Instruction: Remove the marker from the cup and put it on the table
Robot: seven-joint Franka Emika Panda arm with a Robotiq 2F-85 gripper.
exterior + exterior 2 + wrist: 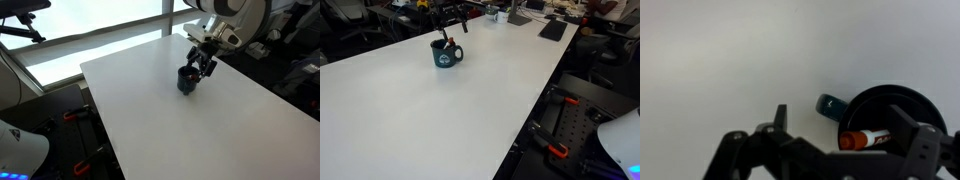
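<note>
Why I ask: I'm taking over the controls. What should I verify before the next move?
1. Marker in cup: ok, its red end shows inside the rim.
2. Cup upright: ok.
3. Gripper over cup: ok.
4. Jaws open: ok, set wider than the marker.
5. Height of gripper over marker: cannot tell.

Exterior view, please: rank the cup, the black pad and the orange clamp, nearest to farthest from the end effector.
1. Cup, just below the end effector.
2. Black pad, on the table, far right corner.
3. Orange clamp, below the table's near edge.
</note>
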